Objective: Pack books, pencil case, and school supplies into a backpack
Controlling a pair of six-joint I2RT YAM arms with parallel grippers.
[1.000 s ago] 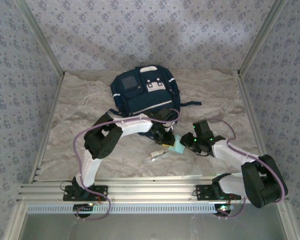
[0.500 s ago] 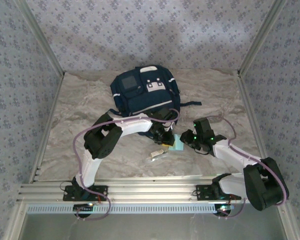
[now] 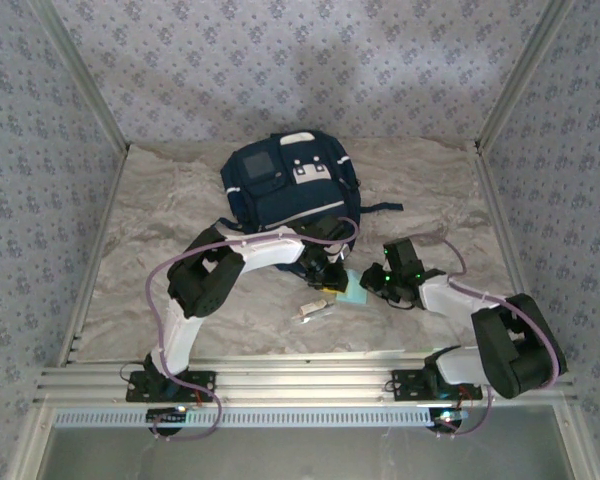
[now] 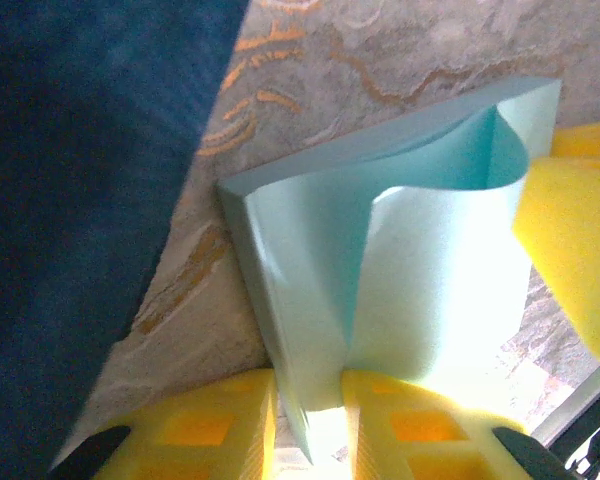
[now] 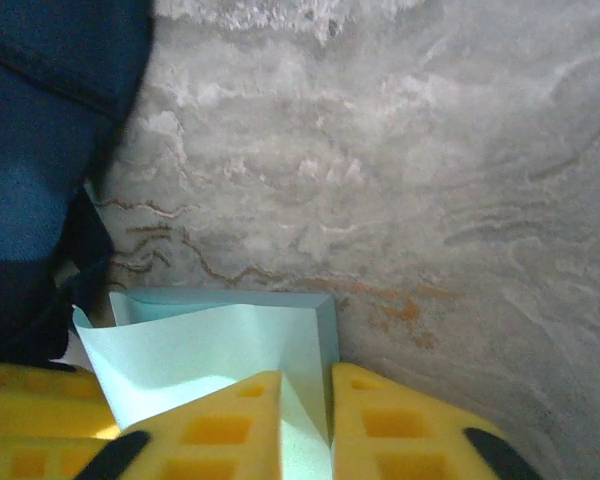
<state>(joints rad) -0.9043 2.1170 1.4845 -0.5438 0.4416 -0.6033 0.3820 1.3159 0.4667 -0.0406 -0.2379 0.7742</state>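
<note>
**Both claws pinch the blue pad**

From above: navy backpack (image 3: pixel 290 185) at the far middle of the worktop (image 3: pixel 170 210), light-blue pad (image 3: pixel 354 291) just in front of it, slim white stick (image 3: pixel 313 308) near the pad's left side. Left claw (image 3: pixel 331 282) at the pad's left edge, right claw (image 3: pixel 373 283) hard against its right edge. Stood at about the same spot a second ago. Pad itself barely shifted.

On to the left wrist: left claw (image 4: pixel 308 420) nearly closed, gripping the pad's (image 4: pixel 310 250) thick edge, top sheet curling upward. Yellow finger (image 4: pixel 570 240) of the right claw at the pad's far corner. Backpack cloth (image 4: pixel 70 200) just beside, on the left.

Over to the right wrist: right claw (image 5: pixel 307 400) squeezed to a narrow slit, the pad's (image 5: pixel 210 345) corner caught in it, and tighter than a second ago.

Meaning for the job: pad now held from both sides, probably ready to be lifted to the backpack. Looks like early days, with the stick not yet picked up. Risk of peeling off only the loose top sheet.
</note>
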